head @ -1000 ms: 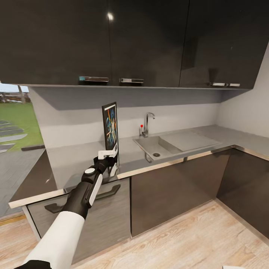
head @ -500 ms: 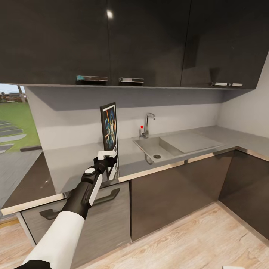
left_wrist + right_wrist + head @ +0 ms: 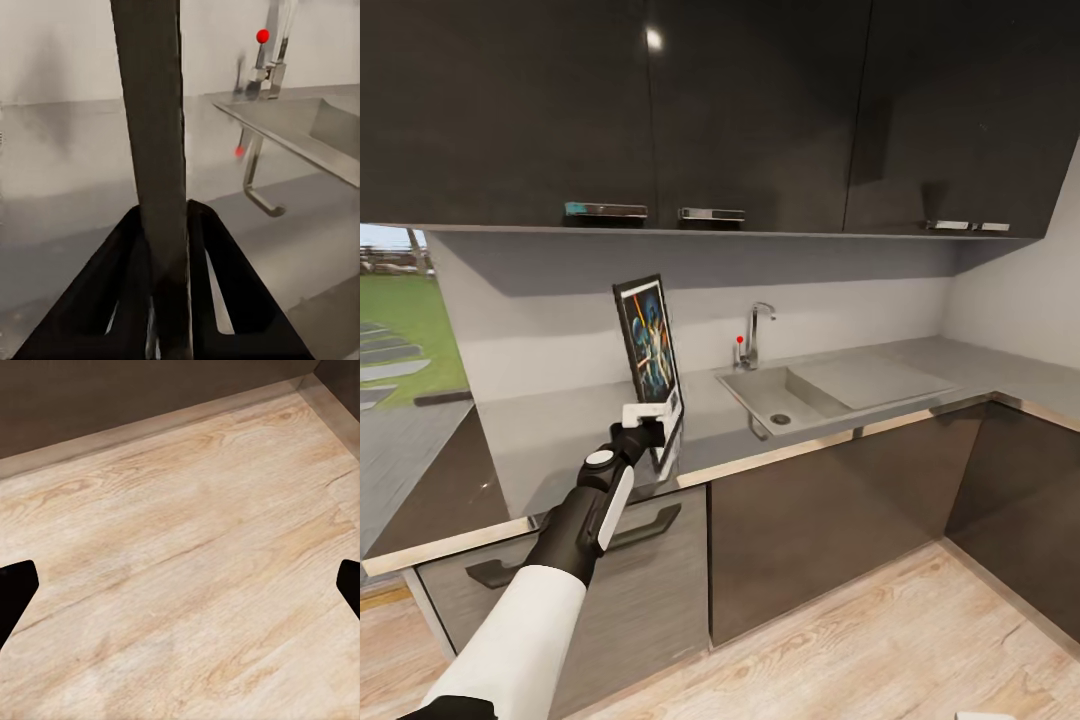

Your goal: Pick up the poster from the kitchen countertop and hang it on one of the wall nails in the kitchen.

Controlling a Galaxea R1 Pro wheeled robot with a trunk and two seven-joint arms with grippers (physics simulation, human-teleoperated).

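Note:
The poster (image 3: 648, 342), black-framed with blue-black artwork, stands upright over the light grey kitchen countertop (image 3: 550, 435), near its front edge and left of the sink. Its top leans left and its face is partly turned toward me. My left gripper (image 3: 652, 428) is shut on the poster's lower part. In the left wrist view the poster (image 3: 154, 135) shows edge-on as a dark strip pinched between the black fingers (image 3: 120, 300). My right gripper (image 3: 180, 585) hangs open over the wooden floor, its fingertips far apart at the picture's edges.
An inset sink (image 3: 785, 395) with a chrome tap (image 3: 756, 330) lies right of the poster. Dark wall cabinets (image 3: 710, 110) hang low above the counter, and dark base cabinets (image 3: 820, 510) stand below it. The counter turns a corner at the right. A light wooden floor (image 3: 860, 640) lies in front.
The poster has turned in my left gripper: its face now shows more and its top has swung left. The head view shifted slightly a second ago.

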